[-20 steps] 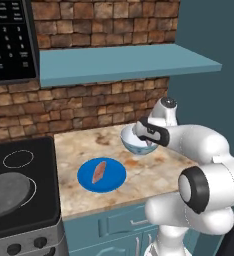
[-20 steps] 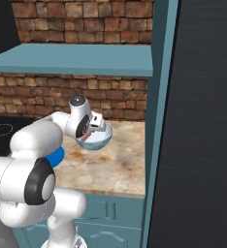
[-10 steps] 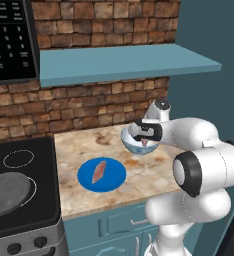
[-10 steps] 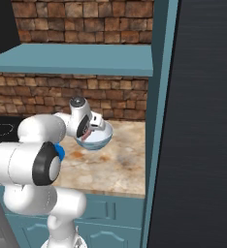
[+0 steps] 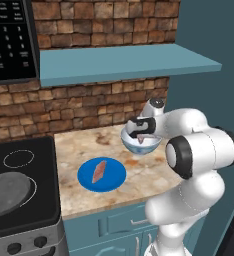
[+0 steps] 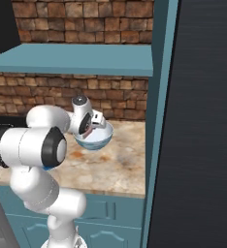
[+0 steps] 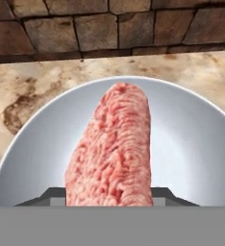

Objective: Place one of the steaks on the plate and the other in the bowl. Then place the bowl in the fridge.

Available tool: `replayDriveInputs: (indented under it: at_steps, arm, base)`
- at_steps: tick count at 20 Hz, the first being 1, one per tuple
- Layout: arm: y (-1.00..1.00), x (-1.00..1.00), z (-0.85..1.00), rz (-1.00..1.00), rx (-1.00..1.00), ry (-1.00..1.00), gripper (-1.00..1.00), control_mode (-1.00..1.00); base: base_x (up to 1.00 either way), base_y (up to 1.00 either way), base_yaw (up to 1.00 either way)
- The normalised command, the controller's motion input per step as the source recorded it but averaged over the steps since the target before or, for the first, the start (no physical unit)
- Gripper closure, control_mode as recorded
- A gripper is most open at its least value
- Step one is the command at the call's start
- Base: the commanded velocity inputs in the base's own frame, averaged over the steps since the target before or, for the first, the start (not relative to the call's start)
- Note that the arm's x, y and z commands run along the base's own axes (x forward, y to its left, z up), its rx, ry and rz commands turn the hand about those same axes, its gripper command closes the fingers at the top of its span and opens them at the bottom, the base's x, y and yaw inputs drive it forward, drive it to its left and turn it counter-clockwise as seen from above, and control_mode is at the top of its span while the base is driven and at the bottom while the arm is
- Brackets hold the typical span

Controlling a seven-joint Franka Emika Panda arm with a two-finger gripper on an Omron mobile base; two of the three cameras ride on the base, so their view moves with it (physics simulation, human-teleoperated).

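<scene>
Two steaks on record. Left base view: one steak (image 5: 99,171) lies flat on the blue plate (image 5: 114,179), which sits on the marble tabletop (image 5: 79,147) near the black stove (image 5: 19,200). The white bowl (image 5: 139,145) stands further right on the same tabletop, apart from the plate. The claw (image 5: 140,131) hangs directly over the bowl, pinching the second steak (image 5: 141,135) at the bowl's mouth.

Right base view: bowl (image 6: 95,139) on the tabletop (image 6: 115,164), well left of the tall black fridge (image 6: 202,121); claw (image 6: 90,127) at its rim, a reddish piece between the fingers.

Hand view: second steak (image 7: 112,149) stands upright over the bowl's pale interior (image 7: 191,139), its lower end gripped between the two dark finger tips (image 7: 49,196); tabletop (image 7: 32,91) and brick wall (image 7: 109,26) behind.
</scene>
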Motion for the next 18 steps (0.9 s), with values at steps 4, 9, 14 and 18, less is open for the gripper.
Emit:
replayDriveInputs:
  at_steps: [4,9,14,18]
  arm:
    - [0.0,0.09,-0.31,0.0,0.0,0.0,1.0,-1.0]
    - [-0.01,0.05,-0.09,0.0,0.0,0.01,-1.0,-1.0]
    - [0.0,-0.05,0.0,0.0,0.0,-0.03,-1.0,-1.0]
    - [0.0,-0.23,0.26,0.0,0.0,-0.09,-1.0,-1.0]
  base:
    - [0.0,0.0,0.0]
    - [0.0,0.0,0.0]
    - [0.0,0.0,0.0]
    - [0.0,0.0,0.0]
